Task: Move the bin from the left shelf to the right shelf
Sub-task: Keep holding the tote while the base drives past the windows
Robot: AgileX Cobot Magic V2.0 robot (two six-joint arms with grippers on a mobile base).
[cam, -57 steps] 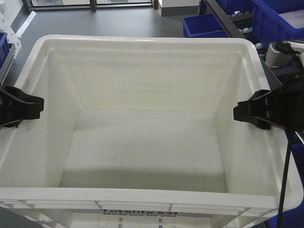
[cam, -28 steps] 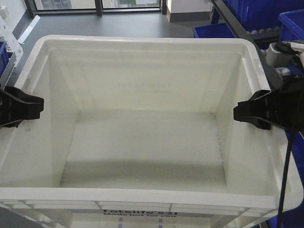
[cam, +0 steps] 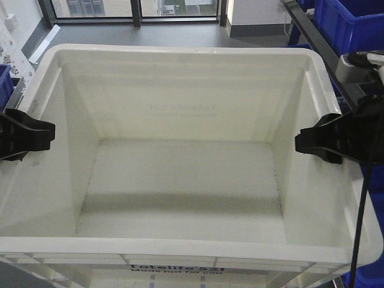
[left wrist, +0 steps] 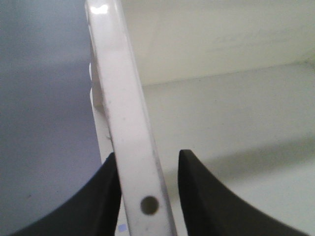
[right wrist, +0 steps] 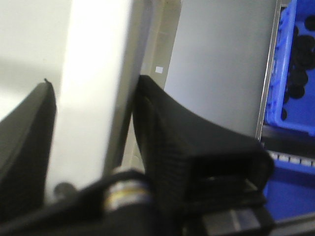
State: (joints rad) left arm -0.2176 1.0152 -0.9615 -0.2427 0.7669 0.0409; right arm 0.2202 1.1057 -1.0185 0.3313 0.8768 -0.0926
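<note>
Pinching bin point(cam: 180, 108) at opposite side rims with left gripper point(cam: 42, 133) and right gripper point(cam: 306, 143), jaws clenched, for level carry; right seating blurry, probably firm

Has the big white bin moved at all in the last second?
Yes. The bin keeps its place in the front view, but the window post behind it has slid right, so the bin has shifted leftward relative to that post.

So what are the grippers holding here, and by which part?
The bin, by its side rims: the left gripper clamps the left rim, the right gripper the right rim, each with one finger inside and one outside.
</note>
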